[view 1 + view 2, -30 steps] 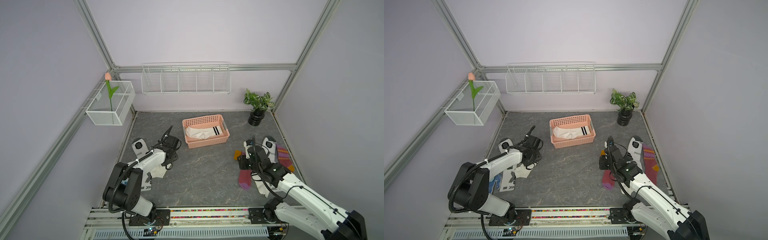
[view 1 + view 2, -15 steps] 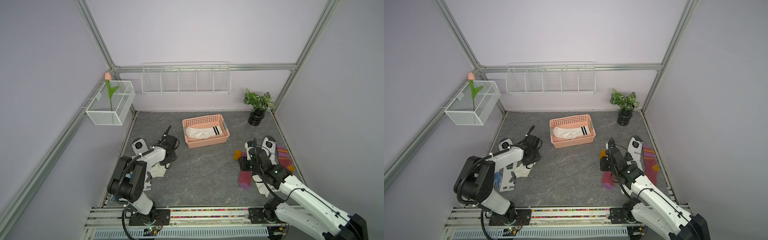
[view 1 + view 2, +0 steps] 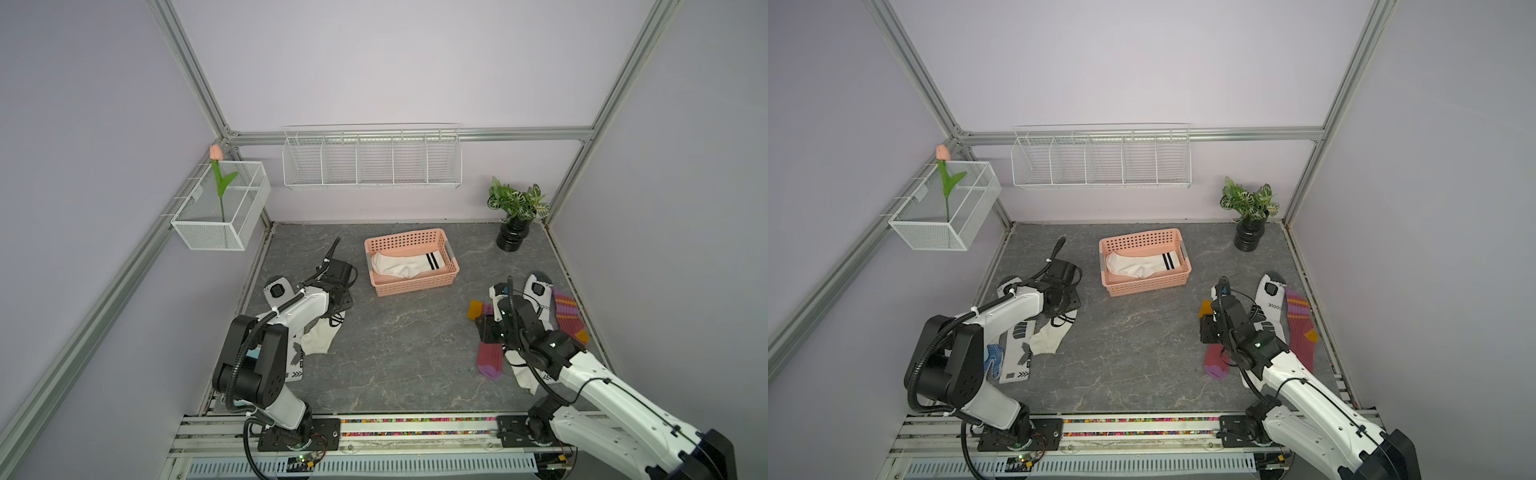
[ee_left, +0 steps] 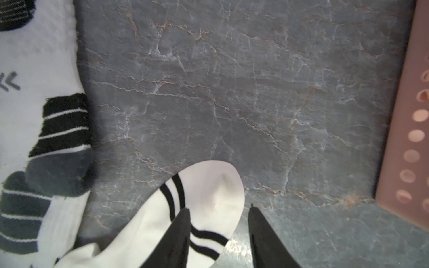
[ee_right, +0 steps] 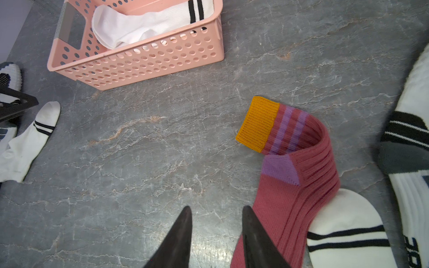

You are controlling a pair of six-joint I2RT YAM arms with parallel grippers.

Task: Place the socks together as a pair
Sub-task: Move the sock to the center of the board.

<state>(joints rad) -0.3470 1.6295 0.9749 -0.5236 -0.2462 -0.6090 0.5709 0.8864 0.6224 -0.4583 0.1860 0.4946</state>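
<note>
**Both pincers poised over socks, neither gripping yet**

In both top views the left pincer (image 3: 338, 305) hangs low over a striped white sock (image 3: 320, 338) at the left side of the surface (image 3: 395, 353). The right pincer (image 3: 488, 328) sits over a maroon sock (image 3: 490, 357) on the right. A second maroon sock (image 3: 567, 311) lies near it, with a sports sock (image 3: 538, 291) between them. A two-stripe sock (image 3: 401, 266) already rests in the pink basket (image 3: 415, 286).

From the left wrist, the left pincer (image 4: 218, 208) is spread. One finger lies over the cuff of the striped white sock (image 4: 209, 190) and the other over bare surface, so nothing is pinched. The step in hand looks like the grasp of that cuff. The next move calls for settling down and closing on the fabric edge alone.

From the right wrist, the right pincer (image 5: 217, 207) is spread and empty over bare surface. The maroon sock (image 5: 299, 185) lies just beside one finger, draped across another striped sock (image 5: 343, 220). This arm likely needs a sideways shift to bring the maroon fabric between the jaws. The lift should then leave the sock underneath behind.
</note>
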